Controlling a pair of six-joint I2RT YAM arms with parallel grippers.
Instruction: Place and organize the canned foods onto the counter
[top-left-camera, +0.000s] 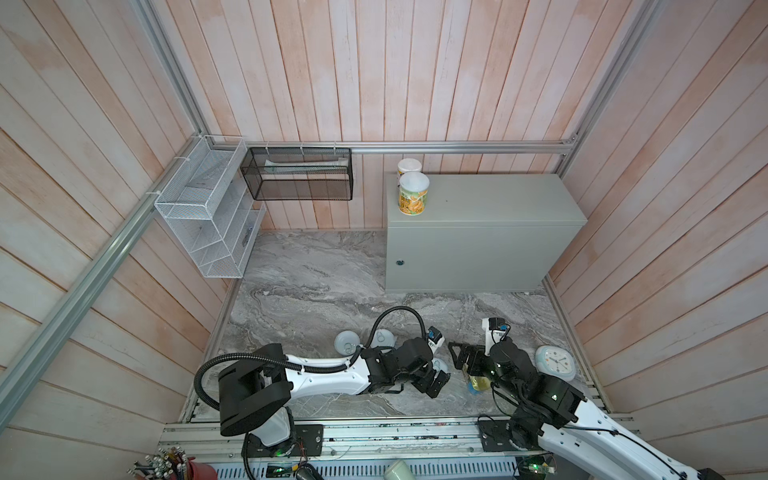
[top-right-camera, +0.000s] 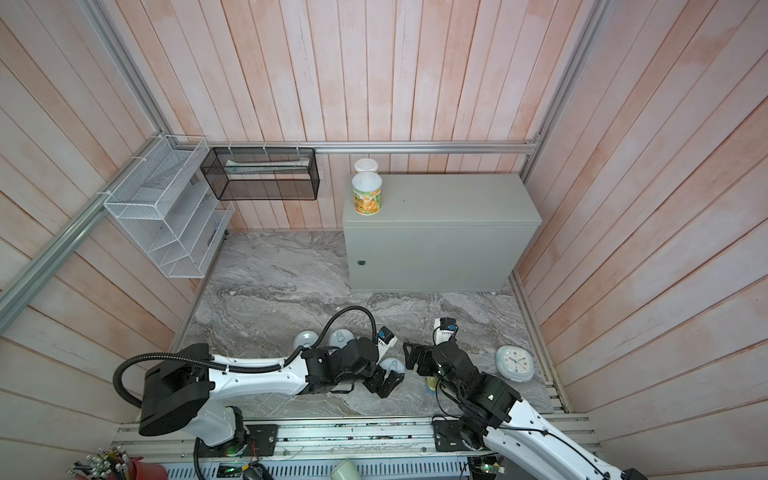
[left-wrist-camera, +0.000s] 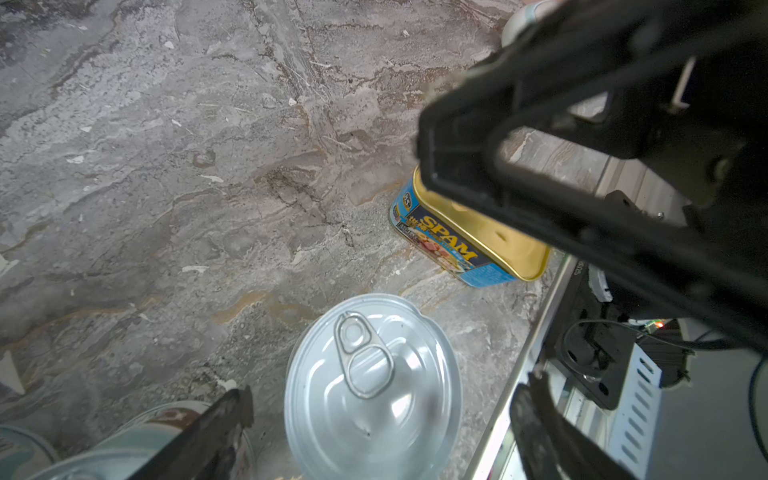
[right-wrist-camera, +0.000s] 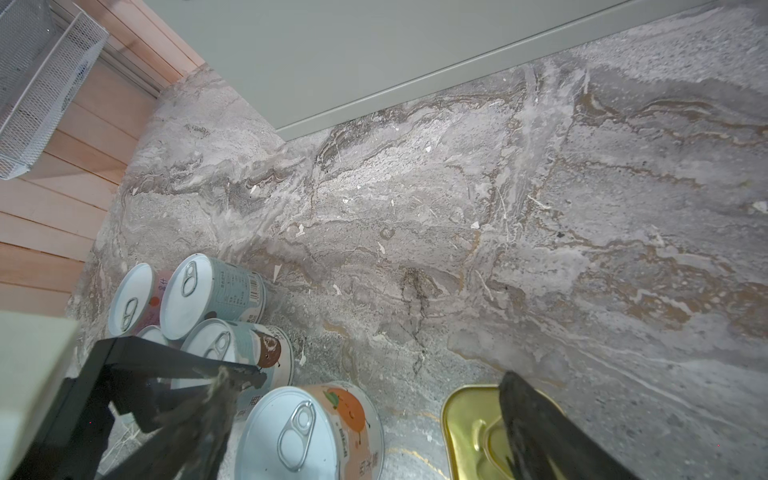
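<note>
Silver-lidded pull-tab can (left-wrist-camera: 372, 386) below wide-open left tool (left-wrist-camera: 378, 415); right tool (right-wrist-camera: 374, 405) wide above gold oblong tin (right-wrist-camera: 467, 424), blue SPAM label.

2 top views, from 1 stereo head high above the base rail (top-left-camera: 395, 434) at 6 o'clock, look steeply down toward the back wall (top-left-camera: 374, 83) at 12 o'clock. Both share the whole marble surface (top-left-camera: 316, 270) and the counter (top-left-camera: 478, 199) toward 1 o'clock. The left wrist camera hangs close over the marble, facing down at the gold tin (left-wrist-camera: 511, 245). The right wrist camera, equally near, looks obliquely across the marble to the counter's foot and shares that tin.
</note>
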